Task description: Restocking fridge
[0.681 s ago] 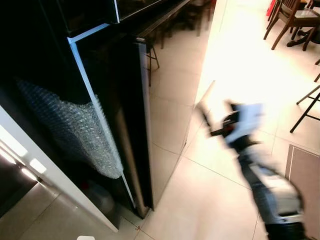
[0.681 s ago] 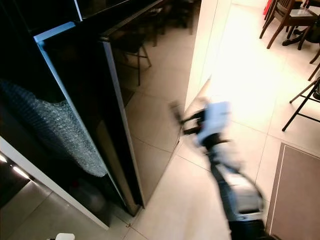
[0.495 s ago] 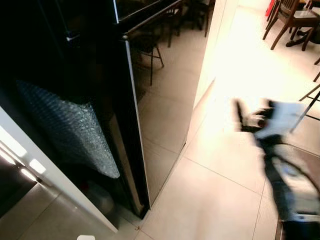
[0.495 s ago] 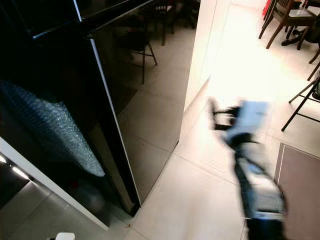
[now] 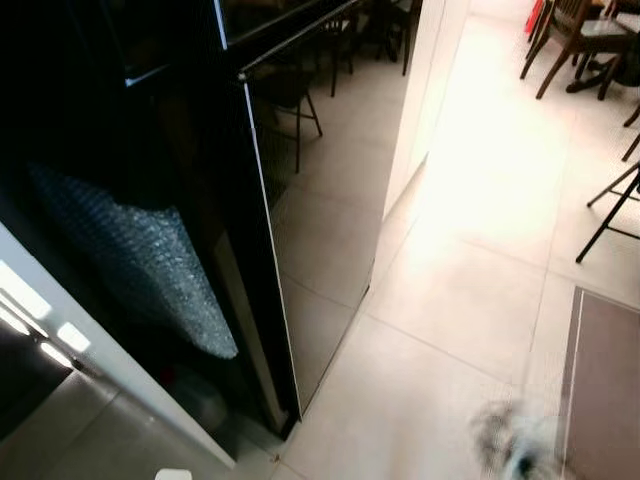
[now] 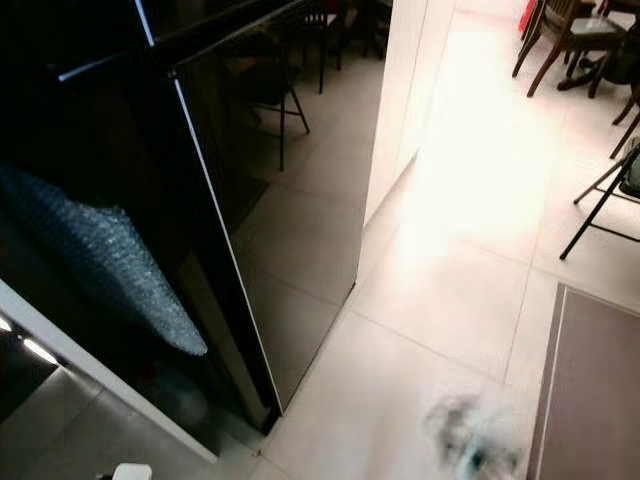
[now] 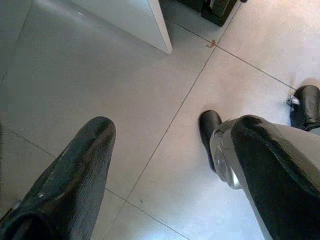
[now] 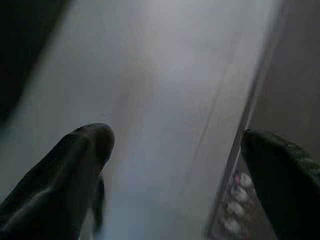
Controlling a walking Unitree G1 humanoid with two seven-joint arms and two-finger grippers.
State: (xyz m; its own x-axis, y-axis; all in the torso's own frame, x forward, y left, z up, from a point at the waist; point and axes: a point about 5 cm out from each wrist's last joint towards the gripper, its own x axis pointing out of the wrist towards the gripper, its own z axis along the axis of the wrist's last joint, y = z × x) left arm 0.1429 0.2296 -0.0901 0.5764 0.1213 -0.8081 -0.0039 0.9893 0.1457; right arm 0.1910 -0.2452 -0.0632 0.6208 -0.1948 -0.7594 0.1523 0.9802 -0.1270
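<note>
Two grippers low, jaws wide apart, nothing held | tall glossy black fridge (image 5: pixel 320 190) ahead-left, door shut | right gripper (image 8: pixel 175 190) blurred nr floor | left gripper (image 7: pixel 170 170) nearer fridge

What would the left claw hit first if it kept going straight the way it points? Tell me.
Most likely the tiled floor. The left claw hangs open, pointing down at bare tile with a grout line between its fingers. The robot's own foot lies just beside that line, though depth is hard to judge.
</note>
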